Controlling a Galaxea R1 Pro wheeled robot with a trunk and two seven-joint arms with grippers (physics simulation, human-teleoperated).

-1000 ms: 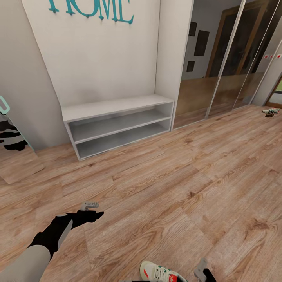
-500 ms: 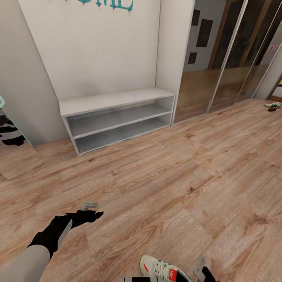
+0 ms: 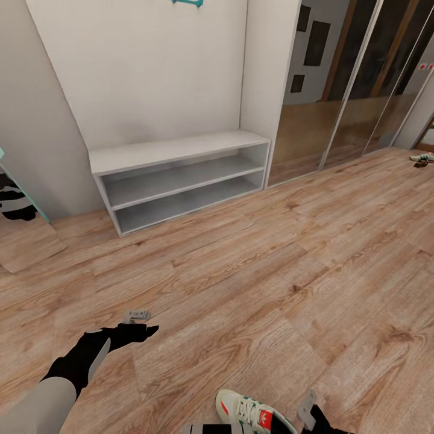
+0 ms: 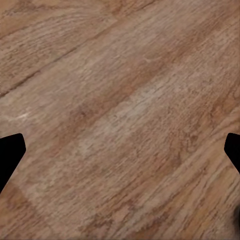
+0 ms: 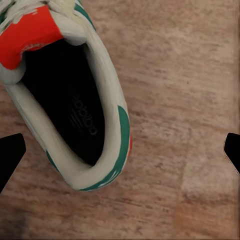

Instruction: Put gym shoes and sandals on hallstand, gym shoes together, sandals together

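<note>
A cream-white gym shoe with green stripes and a red-orange tongue label lies on the wood-plank corridor floor at the near edge of the head view, just left of the right gripper, of which a grey fingertip and some black body show. In the right wrist view the same shoe sits between the two black fingertips at the picture's side edges, heel end nearest the middle, dark insole showing; the jaws stand wide and neither tip touches the shoe.

Far to the right, by the doorway, a second gym shoe rests on the floor with something dark just beside it, too small to tell what it is.

The hallstand, a low light-grey cabinet with a flat top and two long open shelves, stands against the far white wall, well apart from both shoes.

The left gripper hangs over bare floor at the near left, on a black forearm. In the left wrist view its fingertips sit at opposite edges with only planks between them, so it is spread wide and holds nothing.

Right of the hallstand runs a mirrored sliding wardrobe. A mirror with a teal frame leans at the far left.
</note>
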